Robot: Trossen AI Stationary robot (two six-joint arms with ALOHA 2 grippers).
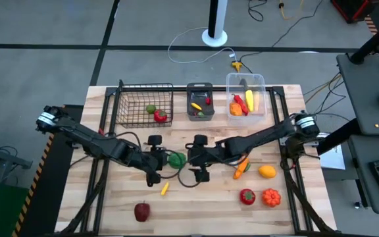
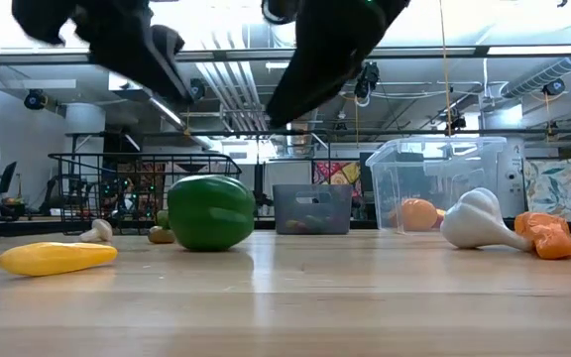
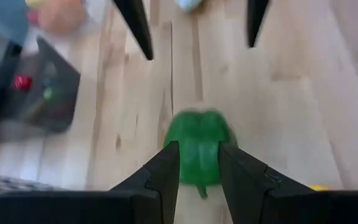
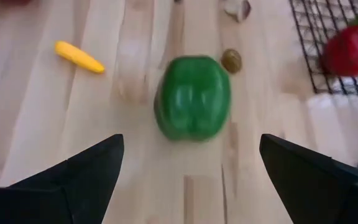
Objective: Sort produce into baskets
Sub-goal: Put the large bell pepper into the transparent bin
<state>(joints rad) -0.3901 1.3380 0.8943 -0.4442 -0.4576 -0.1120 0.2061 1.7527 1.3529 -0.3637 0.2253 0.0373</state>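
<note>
Black wire mesh forms the leftmost basket (image 1: 145, 105), and a small green piece and a red pepper (image 1: 160, 116) are being held in it. Beside it, red, yellow and green pieces are being carried by the dark grey bin (image 1: 200, 100). Rightmost, an orange piece, a red one and a yellow one are being kept in the clear tub (image 1: 246, 94).

On the wooden counter (image 1: 196, 197), the green pepper (image 1: 175, 158) is lying between the two arms. The left end effector (image 3: 198, 163) is being shown in its wrist view with narrowly parted fingers over the pepper; no grip is being made. The right end effector (image 1: 198, 160) is being held wide open and empty, just beside the pepper.

A white garlic (image 2: 479, 220) is being shown clearly only in the low view; a red apple (image 1: 141, 211) is being shown only from above.
</note>
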